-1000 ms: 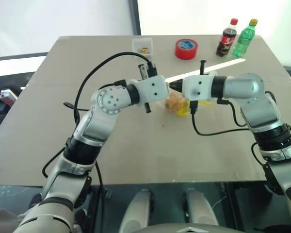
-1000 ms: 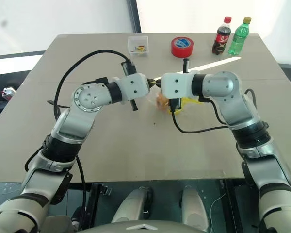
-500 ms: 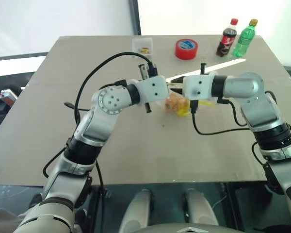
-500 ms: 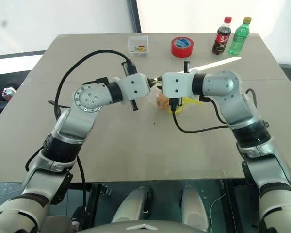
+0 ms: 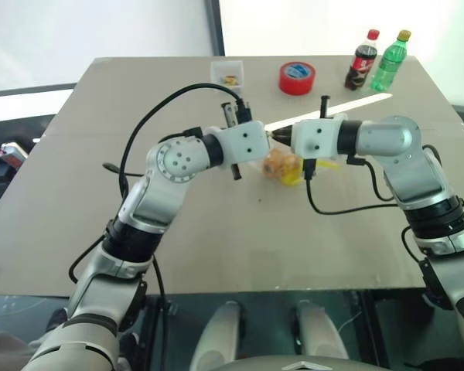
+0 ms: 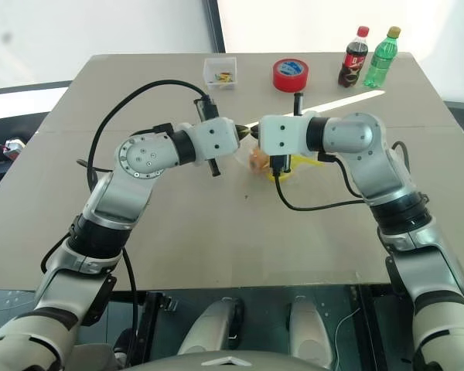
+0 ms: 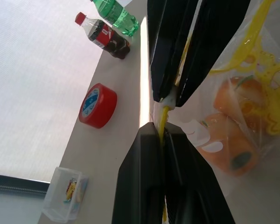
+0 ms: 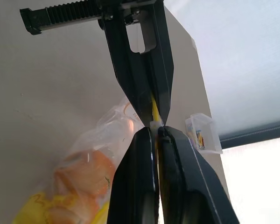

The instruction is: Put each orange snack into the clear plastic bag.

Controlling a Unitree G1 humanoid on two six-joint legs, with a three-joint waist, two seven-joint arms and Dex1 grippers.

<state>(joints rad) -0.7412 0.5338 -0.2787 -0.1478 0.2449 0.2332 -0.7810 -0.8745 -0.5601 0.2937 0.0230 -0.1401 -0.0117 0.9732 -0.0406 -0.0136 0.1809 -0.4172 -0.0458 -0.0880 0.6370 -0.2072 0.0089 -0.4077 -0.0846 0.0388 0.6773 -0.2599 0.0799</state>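
Black fingers of the left tool (image 7: 163, 135) and right tool (image 8: 155, 130) meet tip to tip, each clamped on the yellow strip of the clear plastic bag (image 7: 252, 70). Both orange snacks (image 7: 231, 123) sit inside the bag, which rests on the table (image 5: 216, 232) centre. Beyond stands a red tape roll (image 5: 297, 77).
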